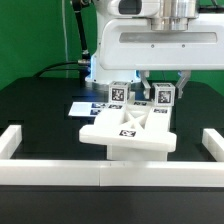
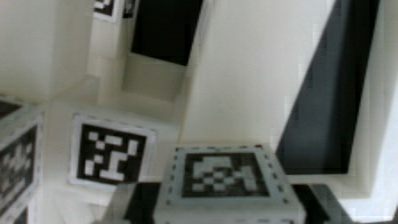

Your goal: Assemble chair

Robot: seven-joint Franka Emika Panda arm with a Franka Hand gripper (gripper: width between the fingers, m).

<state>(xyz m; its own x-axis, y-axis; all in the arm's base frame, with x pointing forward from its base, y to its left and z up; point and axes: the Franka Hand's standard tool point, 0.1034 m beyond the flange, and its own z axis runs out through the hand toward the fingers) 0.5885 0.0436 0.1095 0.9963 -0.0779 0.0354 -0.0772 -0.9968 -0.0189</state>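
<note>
The claw (image 1: 165, 82) is closed on a tagged cube (image 1: 162, 95) on the chair (image 1: 128, 130).

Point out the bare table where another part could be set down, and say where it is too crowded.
Free: dark table on the exterior view's left, between the chair seat and the border rail; likewise on the right. Crowded: mid-table, where the gripper holds one of the tagged blocks beside the marker board.
</note>
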